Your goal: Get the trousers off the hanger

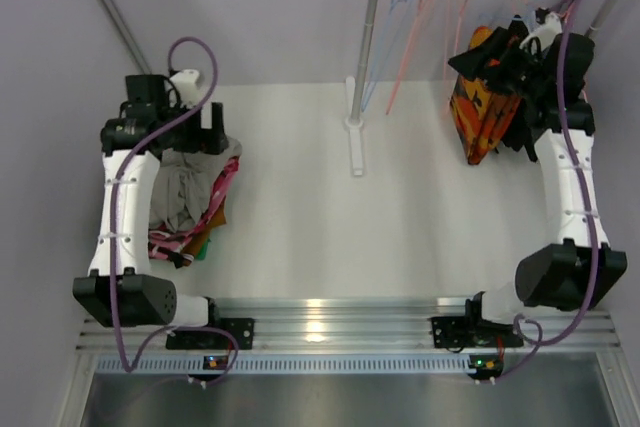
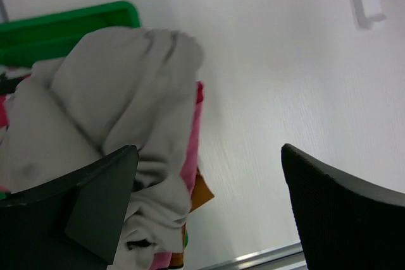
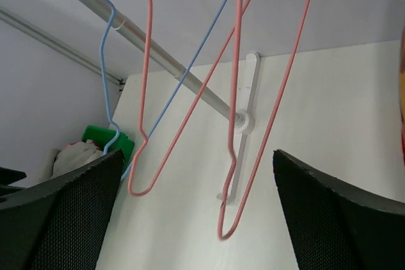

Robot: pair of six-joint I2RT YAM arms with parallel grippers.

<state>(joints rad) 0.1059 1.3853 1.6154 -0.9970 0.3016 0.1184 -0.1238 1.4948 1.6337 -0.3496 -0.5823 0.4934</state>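
Left end effector (image 2: 207, 156) hangs released, jaws wide and holding nothing, right above the grey trousers (image 2: 114, 93), which top a heap at the bench's (image 1: 400, 227) 9 o'clock edge. Floral trousers (image 2: 193, 150) lie beneath the grey pair, and rust-brown trousers (image 2: 202, 193) peek out lowest. A green tray (image 2: 76, 20) shows behind the heap. Right end effector (image 3: 197, 156) is likewise released and empty, up at 1 o'clock by the rack rail (image 3: 164, 57), facing bare pink hangers (image 3: 239, 93) and a blue hanger (image 3: 106, 61). An orange-patterned garment (image 1: 478, 112) hangs just beside it.
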